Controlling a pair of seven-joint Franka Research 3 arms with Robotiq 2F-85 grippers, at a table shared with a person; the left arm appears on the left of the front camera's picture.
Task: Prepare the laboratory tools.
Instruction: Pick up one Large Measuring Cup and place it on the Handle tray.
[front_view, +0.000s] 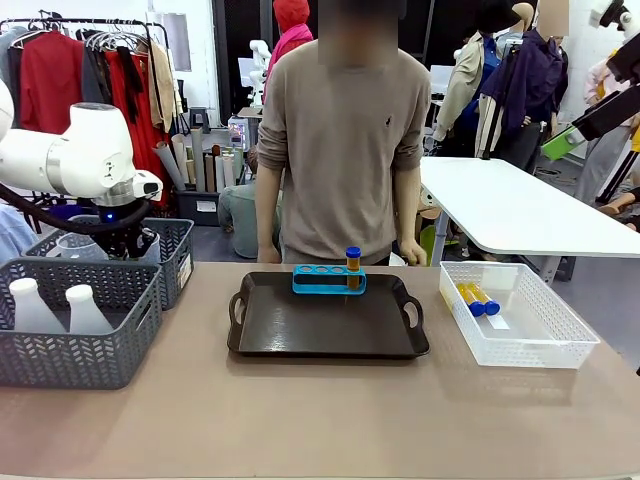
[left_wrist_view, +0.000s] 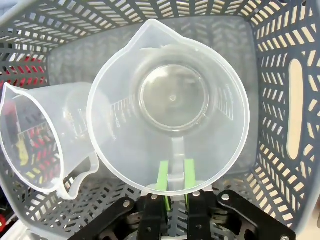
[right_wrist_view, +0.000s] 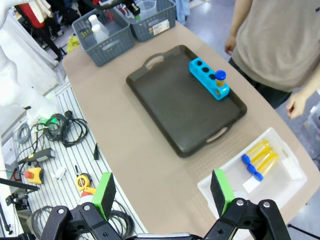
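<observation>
My left gripper (left_wrist_view: 175, 175) is down inside the rear grey basket (left_wrist_view: 295, 100), shut on the handle of a clear beaker (left_wrist_view: 170, 100) that I see mouth-on. A second clear beaker (left_wrist_view: 40, 140) leans beside it. In the front view the left arm hangs over that basket (front_view: 170, 250). Two white flasks (front_view: 85, 308) stand in the nearer grey basket. The blue rack (front_view: 328, 280) sits on the black tray (front_view: 328, 320) with one amber tube (front_view: 353, 262) in its right end hole. Three more tubes (front_view: 475, 298) lie in the white basket (front_view: 515, 340). My right gripper (right_wrist_view: 162, 192) hangs open high above the table's edge.
A person stands at the far side behind the tray, hands down by the table edge. The baskets stand at the table's left, the white basket at its right. Bare tabletop runs along the near side. Cables and tools lie on the ribbed metal platform at my base.
</observation>
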